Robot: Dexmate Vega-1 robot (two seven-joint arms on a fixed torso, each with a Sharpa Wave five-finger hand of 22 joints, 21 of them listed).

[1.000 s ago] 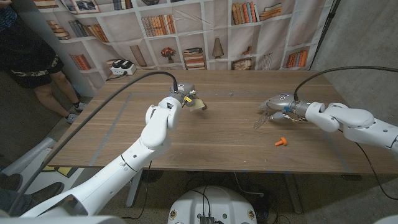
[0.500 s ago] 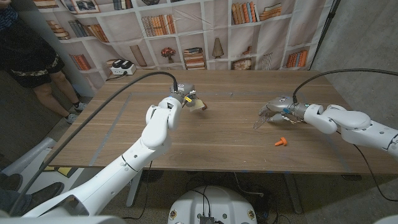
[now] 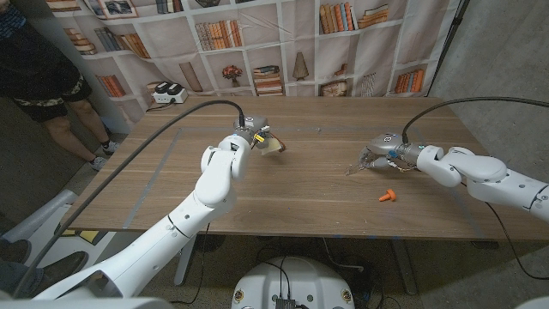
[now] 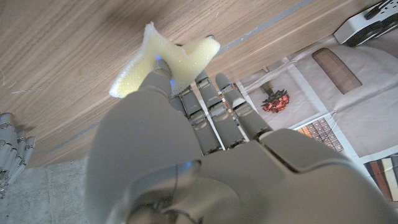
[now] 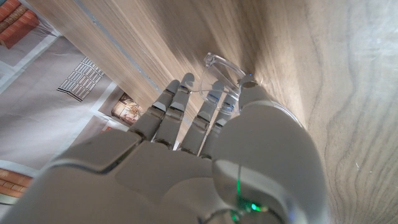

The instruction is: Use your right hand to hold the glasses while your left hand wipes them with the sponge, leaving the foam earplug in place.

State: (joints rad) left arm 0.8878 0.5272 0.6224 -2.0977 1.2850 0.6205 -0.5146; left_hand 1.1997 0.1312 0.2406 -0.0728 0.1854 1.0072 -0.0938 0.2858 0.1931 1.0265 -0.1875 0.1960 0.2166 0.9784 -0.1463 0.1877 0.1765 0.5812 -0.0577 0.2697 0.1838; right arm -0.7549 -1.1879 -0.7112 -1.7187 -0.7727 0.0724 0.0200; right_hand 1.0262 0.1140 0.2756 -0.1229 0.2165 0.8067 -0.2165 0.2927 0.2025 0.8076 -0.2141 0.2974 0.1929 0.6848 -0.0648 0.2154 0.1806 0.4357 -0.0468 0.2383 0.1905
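The left hand (image 3: pixel 255 134) is raised above the desk (image 3: pixel 292 193) left of its middle, toward the far edge, and its fingers pinch the pale yellow sponge (image 3: pixel 273 147); in the left wrist view the sponge (image 4: pixel 163 57) is visibly crumpled between the thumb and the fingers (image 4: pixel 217 99), with the wood grain of the desk beyond it. The right hand (image 3: pixel 383 148) sits low over the right part of the desk, between the middle and the right edge, with its fingers closing around the clear glasses (image 3: pixel 358 163). In the right wrist view the glasses (image 5: pixel 221 68) show as a transparent lens rim lying at the fingertips (image 5: pixel 181 83), with the thumb closing on the frame, and the hand is not yet clamped on them; whether the glasses are touching the desk or just above it cannot be told. The orange foam earplug (image 3: pixel 388 196) lies alone on the desk, nearer the front edge than the right hand and apart from it. A black cable runs from the left arm toward the left edge of the desk. Beyond the far left corner a white device (image 3: pixel 166 93) is visible, and a person (image 3: pixel 43 73) in dark clothing stands off the left edge, in front of the bookshelf-printed backdrop (image 3: pixel 283 43).
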